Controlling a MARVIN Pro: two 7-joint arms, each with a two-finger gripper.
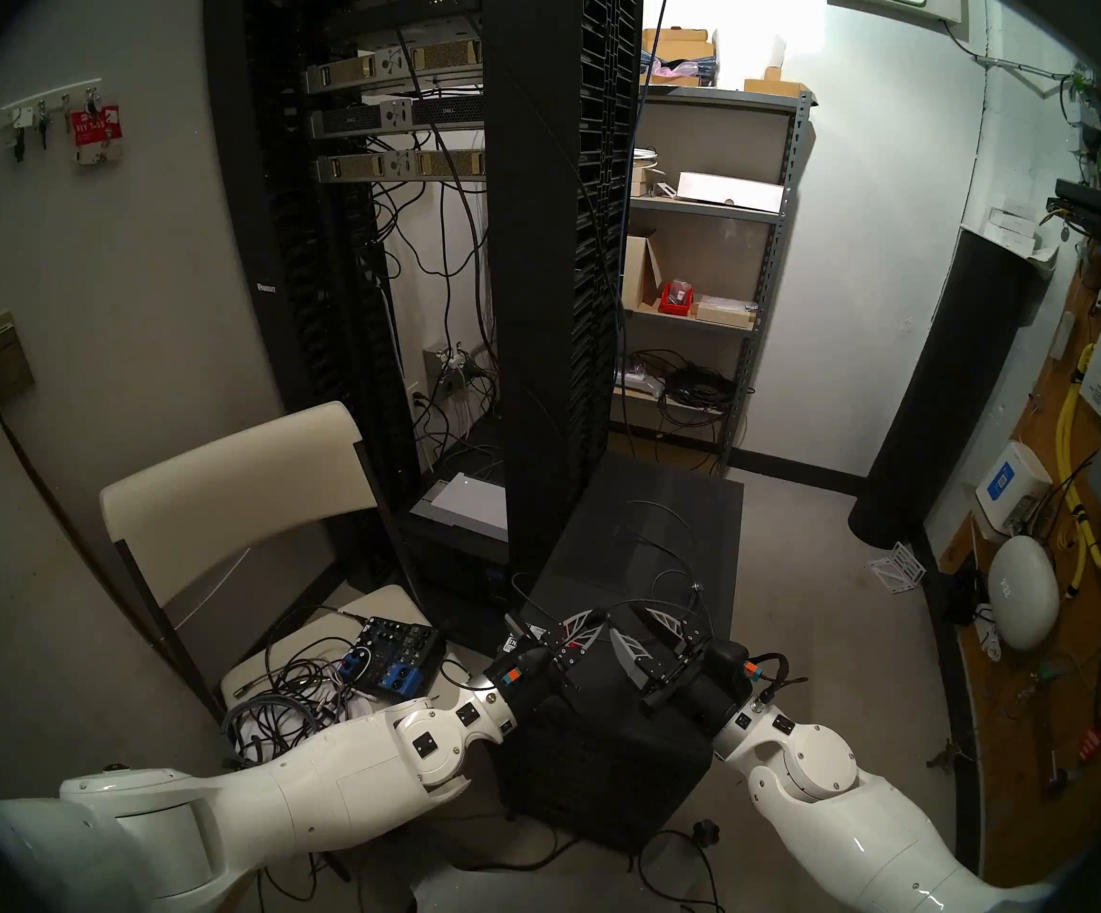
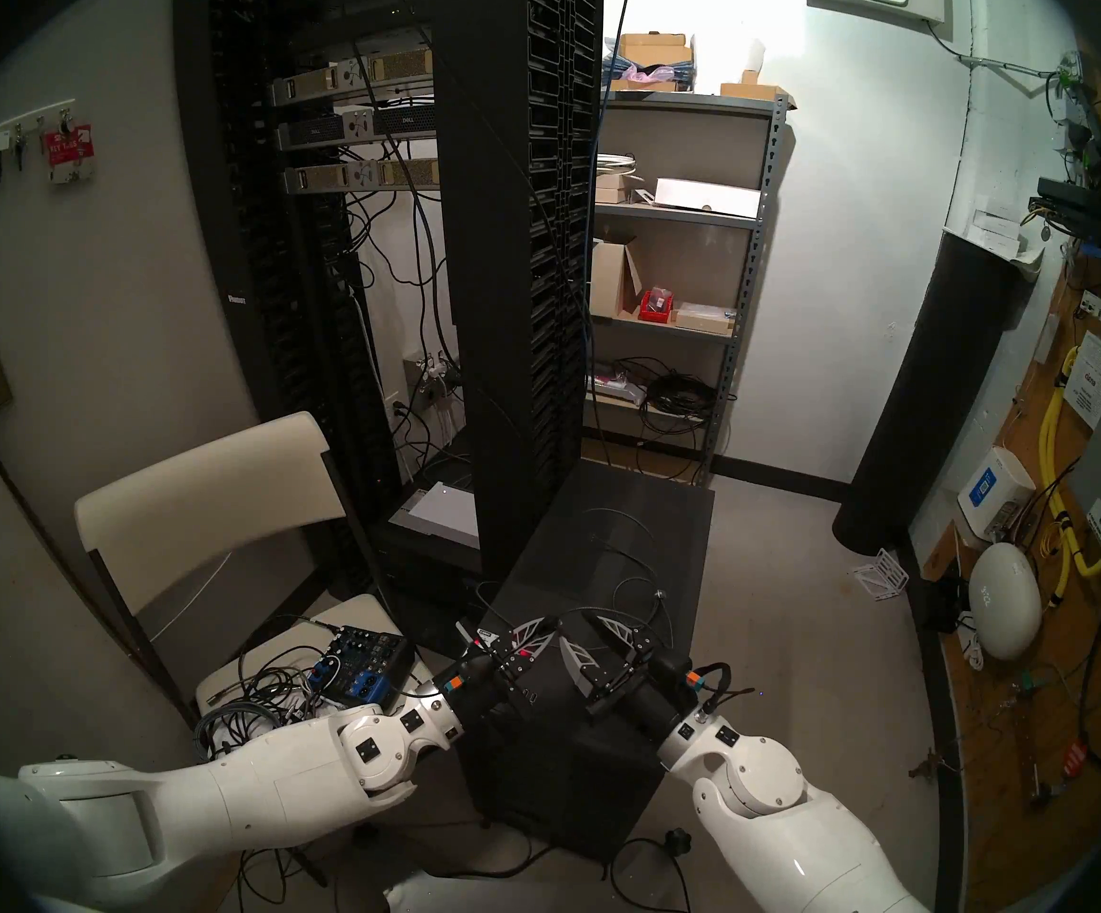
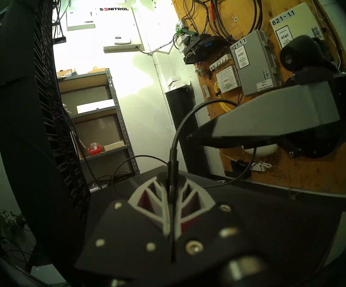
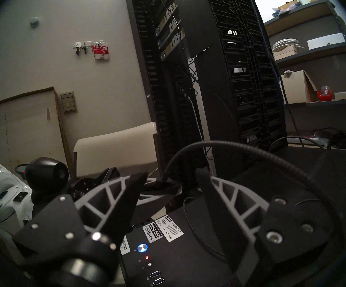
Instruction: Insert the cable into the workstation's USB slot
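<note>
The workstation [image 1: 640, 536] is a black tower between my arms. Its front panel [image 4: 168, 257] shows white stickers, a blue-lit button [image 4: 142, 247], a red LED [image 4: 147, 257] and two USB slots [image 4: 155, 274]. The cable [image 3: 180, 127] is a thin dark grey cord. It loops over the workstation's top, with a small silvery fitting [image 1: 698, 587] midway. My left gripper [image 1: 590, 618] [image 3: 169, 176] is shut on the cable near its plug end. My right gripper [image 1: 630, 618] [image 4: 170, 174] is open, its fingers either side of the left fingertips and the cable [image 4: 250, 150].
A cream chair [image 1: 231, 490] to the left carries a blue audio mixer [image 1: 389, 655] and a heap of cords [image 1: 284, 694]. The tall black server rack [image 1: 554, 266] stands to the left of the workstation, toward the back. Grey metal shelves [image 1: 699, 266] and a black cylinder [image 1: 943, 391] stand at the back right.
</note>
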